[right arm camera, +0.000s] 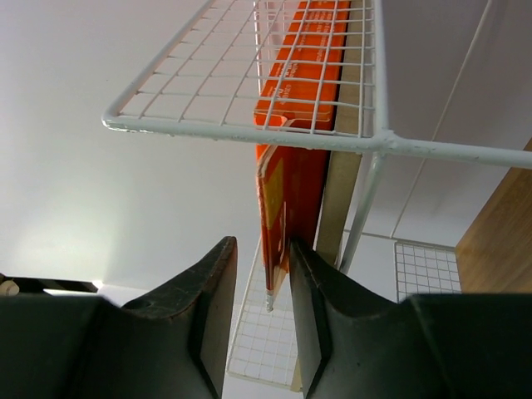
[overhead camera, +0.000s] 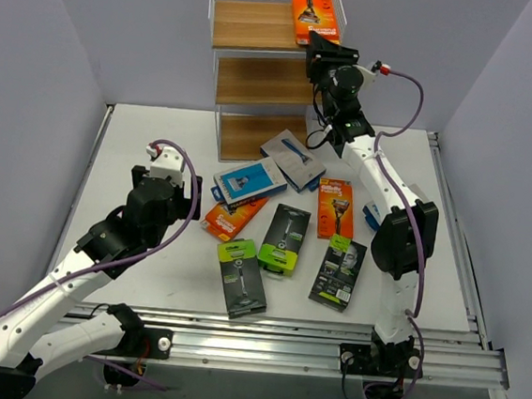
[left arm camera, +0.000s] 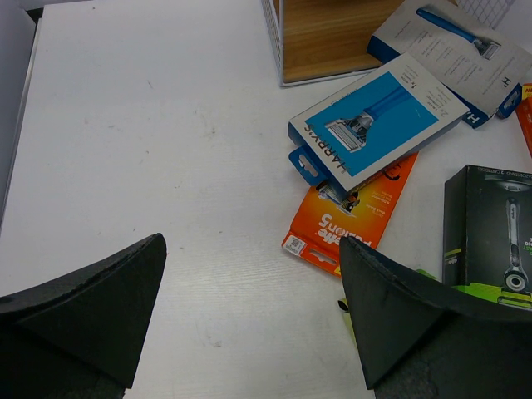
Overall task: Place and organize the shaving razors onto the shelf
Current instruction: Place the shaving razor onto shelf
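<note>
Right end effector [right arm camera: 259, 249] loosely astride orange pack [right arm camera: 287, 187], mostly behind shelf [right arm camera: 249, 131] wire; left end effector [left arm camera: 251, 241] spread wide.

Orange pack [overhead camera: 229, 220] half hidden under the blue pack [overhead camera: 249, 183] — another pack [overhead camera: 370, 214] mostly behind the right arm [overhead camera: 374, 177].

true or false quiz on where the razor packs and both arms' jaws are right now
1. An orange pack lies on the shelf's top tier. True.
2. The left jaws hold a blue pack. False: they stand wide open and empty above the table.
3. The right jaws straddle that orange pack's edge. True.
4. Two packs sit on the middle tier. False: no pack shows there.
5. A blue-and-white pack overlaps an orange one on the table. True.
</note>
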`<action>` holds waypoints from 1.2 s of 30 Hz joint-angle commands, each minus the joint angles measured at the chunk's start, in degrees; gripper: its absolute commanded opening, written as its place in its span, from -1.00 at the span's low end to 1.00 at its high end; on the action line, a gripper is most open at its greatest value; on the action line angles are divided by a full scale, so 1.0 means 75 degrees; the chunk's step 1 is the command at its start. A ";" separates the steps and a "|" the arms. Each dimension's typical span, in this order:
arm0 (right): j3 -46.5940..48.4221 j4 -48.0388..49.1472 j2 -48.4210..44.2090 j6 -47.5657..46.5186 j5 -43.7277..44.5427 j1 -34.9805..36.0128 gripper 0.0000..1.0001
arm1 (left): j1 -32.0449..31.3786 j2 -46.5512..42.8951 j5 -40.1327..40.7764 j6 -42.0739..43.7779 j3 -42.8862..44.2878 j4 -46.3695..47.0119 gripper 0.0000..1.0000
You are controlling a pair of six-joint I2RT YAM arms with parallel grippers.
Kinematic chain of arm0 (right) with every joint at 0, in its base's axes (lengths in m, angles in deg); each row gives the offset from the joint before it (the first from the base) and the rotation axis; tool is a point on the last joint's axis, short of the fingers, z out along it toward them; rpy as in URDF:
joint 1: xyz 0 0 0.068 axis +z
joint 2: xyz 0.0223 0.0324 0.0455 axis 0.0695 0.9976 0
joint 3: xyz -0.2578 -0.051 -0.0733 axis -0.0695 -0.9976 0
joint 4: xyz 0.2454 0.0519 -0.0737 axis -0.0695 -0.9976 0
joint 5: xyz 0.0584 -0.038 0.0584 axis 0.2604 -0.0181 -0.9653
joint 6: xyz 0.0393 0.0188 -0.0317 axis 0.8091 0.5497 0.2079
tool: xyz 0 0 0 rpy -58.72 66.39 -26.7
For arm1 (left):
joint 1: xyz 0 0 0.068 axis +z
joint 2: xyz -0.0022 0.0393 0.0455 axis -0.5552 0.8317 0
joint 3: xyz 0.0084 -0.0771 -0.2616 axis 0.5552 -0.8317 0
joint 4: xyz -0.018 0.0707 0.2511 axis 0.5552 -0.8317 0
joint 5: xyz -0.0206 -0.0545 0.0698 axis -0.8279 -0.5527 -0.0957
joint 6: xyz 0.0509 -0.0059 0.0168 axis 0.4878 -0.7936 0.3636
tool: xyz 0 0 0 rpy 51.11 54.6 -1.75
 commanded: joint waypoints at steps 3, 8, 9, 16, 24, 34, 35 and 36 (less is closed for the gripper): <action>-0.0065 0.0234 -0.0317 -0.0203 -0.0037 -0.0079 -0.32 | -0.0020 0.0008 -0.0043 0.0043 0.0189 0.0073 0.88; -0.0440 0.0199 -0.0668 -0.0286 -0.0038 -0.0079 -0.20 | -0.0008 0.0055 0.0027 0.0055 0.0236 -0.0009 0.88; -0.0522 0.0199 -0.0761 -0.0297 -0.0049 -0.0079 -0.19 | -0.0020 0.0055 0.0039 0.0043 0.0236 -0.0020 0.88; -0.1166 0.0211 -0.1300 -0.0449 -0.0154 -0.0114 -0.17 | -0.0008 -0.0004 0.0086 0.0078 0.0248 -0.0032 0.88; -0.2418 0.0457 -0.2190 -0.0684 -0.0541 -0.0173 -0.11 | -0.0020 -0.0027 0.0226 0.0137 0.0271 -0.0044 0.88; -0.6258 0.0494 -0.4709 -0.2604 -0.1690 -0.0314 -0.02 | 0.0027 -0.0062 0.0251 0.0195 0.0272 -0.0021 0.88; -0.6531 0.0411 -0.4932 -0.2815 -0.1771 -0.0325 -0.01 | 0.0039 -0.0074 0.0250 0.0195 0.0295 -0.0020 0.88; -0.6789 0.0236 -0.5340 -0.3316 -0.1842 -0.0337 0.00 | 0.0039 -0.0074 0.0239 0.0195 0.0272 0.0003 0.88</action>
